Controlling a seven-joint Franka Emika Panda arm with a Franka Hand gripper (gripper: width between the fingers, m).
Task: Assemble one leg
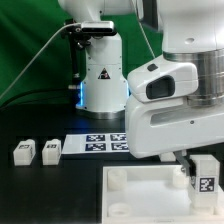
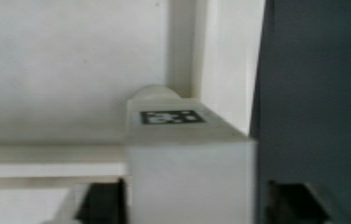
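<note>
My gripper (image 1: 197, 160) is closing on a leg (image 1: 203, 177), a small white block with a black-and-white marker. The leg is upright at the near right corner of the large white tray (image 1: 150, 200) in the exterior view. In the wrist view the leg (image 2: 190, 150) fills the space between the two dark fingers (image 2: 104, 203) of the gripper (image 2: 193, 208), with its marker facing the camera. The tray's white floor (image 2: 56, 90) and rim lie behind it. Whether the leg touches the tray is hidden. Two more legs (image 1: 24, 152) (image 1: 50, 150) lie on the black table at the exterior view's left.
The marker board (image 1: 105, 143) lies flat behind the tray. The arm's white base (image 1: 100, 75) stands at the back. A round corner socket (image 1: 118, 180) rises at the tray's left corner. Dark table (image 2: 323, 80) shows beside the tray's rim in the wrist view.
</note>
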